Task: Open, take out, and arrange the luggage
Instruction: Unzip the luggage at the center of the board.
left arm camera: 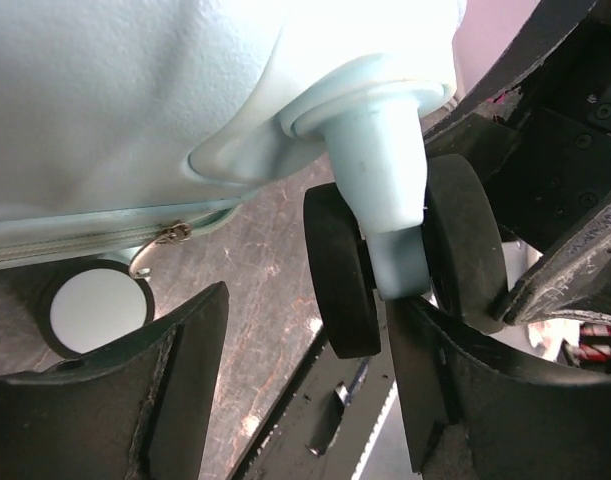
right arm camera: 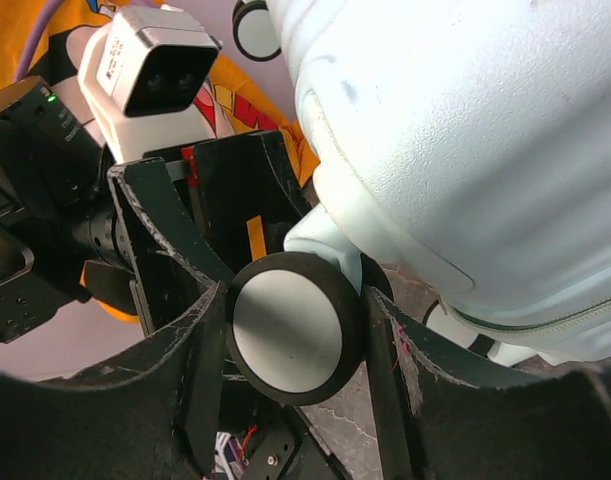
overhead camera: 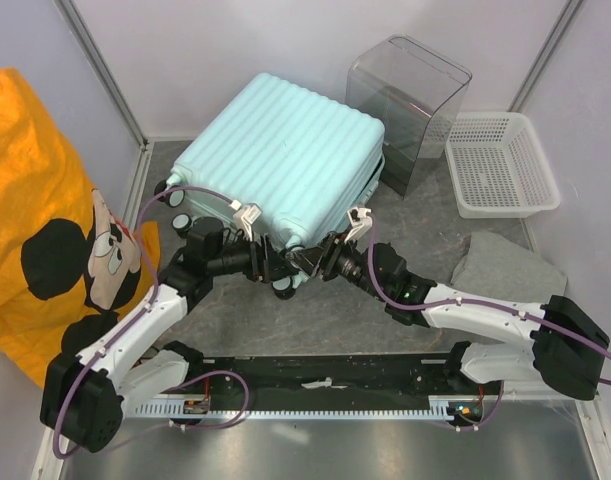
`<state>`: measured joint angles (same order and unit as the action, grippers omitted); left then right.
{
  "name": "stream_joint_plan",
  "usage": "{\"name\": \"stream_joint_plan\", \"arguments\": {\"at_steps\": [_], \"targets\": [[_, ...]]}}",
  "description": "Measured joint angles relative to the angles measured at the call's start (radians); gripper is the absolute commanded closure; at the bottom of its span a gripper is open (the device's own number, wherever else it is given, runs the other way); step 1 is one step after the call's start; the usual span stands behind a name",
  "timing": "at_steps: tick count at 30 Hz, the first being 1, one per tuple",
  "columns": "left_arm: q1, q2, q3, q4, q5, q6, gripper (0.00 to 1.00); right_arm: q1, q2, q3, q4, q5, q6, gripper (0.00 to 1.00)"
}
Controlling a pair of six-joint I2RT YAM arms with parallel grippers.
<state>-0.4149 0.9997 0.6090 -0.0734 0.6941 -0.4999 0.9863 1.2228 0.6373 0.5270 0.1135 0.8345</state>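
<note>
Tightly, right hand [right arm camera: 293,325] grips luggage's [right arm camera: 475,130] near-corner wheel [right arm camera: 285,338].

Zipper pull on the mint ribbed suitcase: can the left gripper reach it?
Probably yes: the metal zipper pull hangs ahead of the open left gripper, nothing between, but a black spinner wheel sits in its jaws.

Two arms with white plastic shells [overhead camera: 132,332] and black round joints [overhead camera: 80,405] are seen. Thin purple cables [overhead camera: 369,265] are strung along them. A white camera box [right arm camera: 150,60] is fixed near black curved fingers [left arm camera: 155,385], scuffed pale at the edges.
</note>
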Motion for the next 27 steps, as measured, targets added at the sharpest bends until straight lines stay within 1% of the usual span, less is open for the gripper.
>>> {"name": "stream_joint_plan", "arguments": {"at_steps": [7,10,13,16,22,27], "targets": [[-0.005,-0.148,-0.116,0.065,-0.134,-0.047,0.35,0.006,0.003,0.019,-0.045,0.000,-0.027,0.69],[-0.010,-0.209,-0.159,0.100,-0.171,-0.061,0.35,0.006,0.003,0.020,-0.050,-0.001,-0.027,0.71],[-0.014,-0.235,-0.190,0.137,-0.193,-0.061,0.35,0.006,0.004,0.020,-0.050,-0.001,-0.028,0.72],[-0.020,-0.216,-0.220,0.204,-0.194,-0.061,0.36,0.006,0.007,0.020,-0.051,-0.001,-0.028,0.73],[-0.039,-0.093,-0.242,0.360,-0.142,-0.064,0.41,0.006,0.011,0.020,-0.051,-0.002,-0.028,0.73],[-0.047,-0.034,-0.243,0.415,-0.117,-0.064,0.43,0.006,0.013,0.020,-0.050,-0.002,-0.027,0.73]]}}
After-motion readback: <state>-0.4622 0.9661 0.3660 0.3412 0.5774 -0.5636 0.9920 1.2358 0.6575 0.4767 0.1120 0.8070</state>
